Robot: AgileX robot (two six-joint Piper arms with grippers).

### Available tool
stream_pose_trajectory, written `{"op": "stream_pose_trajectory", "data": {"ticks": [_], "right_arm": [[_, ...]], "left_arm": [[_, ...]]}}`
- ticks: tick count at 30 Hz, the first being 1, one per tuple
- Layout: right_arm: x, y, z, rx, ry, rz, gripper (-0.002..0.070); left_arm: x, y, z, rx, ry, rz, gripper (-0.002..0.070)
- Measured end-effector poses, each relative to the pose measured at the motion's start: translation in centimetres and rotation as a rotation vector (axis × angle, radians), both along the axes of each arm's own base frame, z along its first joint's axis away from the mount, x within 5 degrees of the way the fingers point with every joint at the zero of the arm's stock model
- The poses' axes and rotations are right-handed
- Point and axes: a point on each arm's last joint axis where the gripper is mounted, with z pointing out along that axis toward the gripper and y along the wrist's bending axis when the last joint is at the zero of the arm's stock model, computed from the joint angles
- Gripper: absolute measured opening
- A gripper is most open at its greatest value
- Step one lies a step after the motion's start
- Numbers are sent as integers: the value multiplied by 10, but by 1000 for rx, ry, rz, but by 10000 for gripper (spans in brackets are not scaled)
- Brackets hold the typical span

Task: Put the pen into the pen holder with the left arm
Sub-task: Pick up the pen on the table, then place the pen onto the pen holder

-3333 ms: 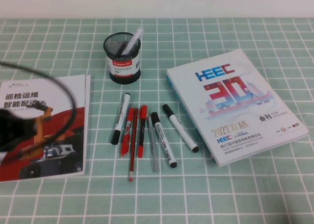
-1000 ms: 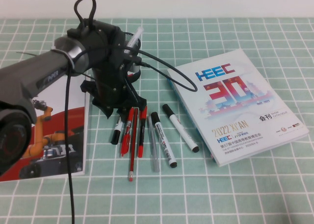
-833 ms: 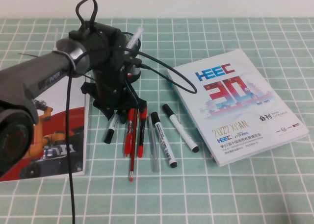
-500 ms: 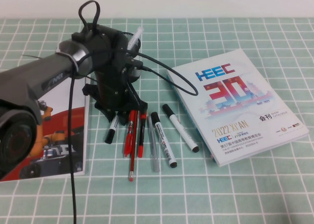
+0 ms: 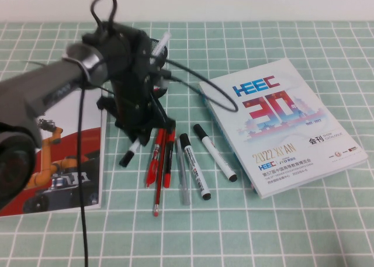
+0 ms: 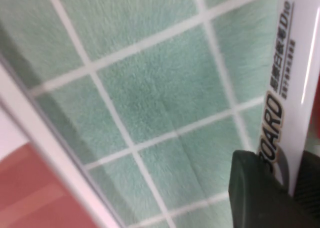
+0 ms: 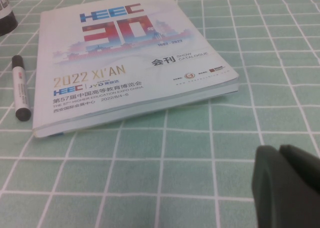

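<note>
High view: I'm hanging my left tool (image 5: 140, 134) low over the row of pens on the green grid-patterned tabletop (image 5: 280, 232), and it's closing on the slim white-barrelled marker with black cap (image 5: 130, 152), gripping near the barrel's upper end so the capped end hangs down-left, tilted, seemingly just off the tabletop. Grip sits high on the barrel, so the pen is pivoting; risk of it swinging when I carry it. Left wrist view is confirming it: white barrel with dark print pinched against a black finger (image 6: 255, 193), jaws narrowed onto it.

Small round black wire-mesh cup with white label (image 5: 158, 51) is standing just behind my left arm, mostly hidden by it, one translucent whitish pen (image 5: 159, 47) already leaning inside. Remaining red pens (image 5: 159, 162) and thicker white marker with printed label (image 5: 194, 165) are lying just beside my grip, so I'm lifting straight to avoid dragging them.

My right tool (image 7: 287, 188) is parking near the white exhibition catalogue (image 7: 125, 53), fingers together, holding nothing, since only the left arm is needed.
</note>
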Motion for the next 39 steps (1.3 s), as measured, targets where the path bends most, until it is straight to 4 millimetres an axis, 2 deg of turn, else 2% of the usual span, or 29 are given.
{"op": "stream_pose_trajectory", "data": {"ticks": [3, 8, 11, 14, 20, 24, 31, 39], "right_arm": [[0, 0, 0, 0, 0, 0, -20], [0, 0, 0, 0, 0, 0, -20], [0, 0, 0, 0, 0, 0, -20], [0, 0, 0, 0, 0, 0, -20], [0, 0, 0, 0, 0, 0, -20], [0, 0, 0, 0, 0, 0, -20], [0, 0, 0, 0, 0, 0, -20], [0, 0, 0, 0, 0, 0, -20]], "left_arm": [[-4, 1, 33, -53, -79, -18, 106], [-20, 7, 106, -203, -338, -50, 106], [-32, 12, 134, -293, -507, -70, 106], [-44, 17, 148, -378, -675, -83, 106], [-49, 21, 145, -505, -969, -99, 106], [-44, 18, 141, -557, -1076, -101, 106], [-22, 13, 123, -608, -1208, -94, 106], [16, 41, 82, -634, -1229, 55, 106]]}}
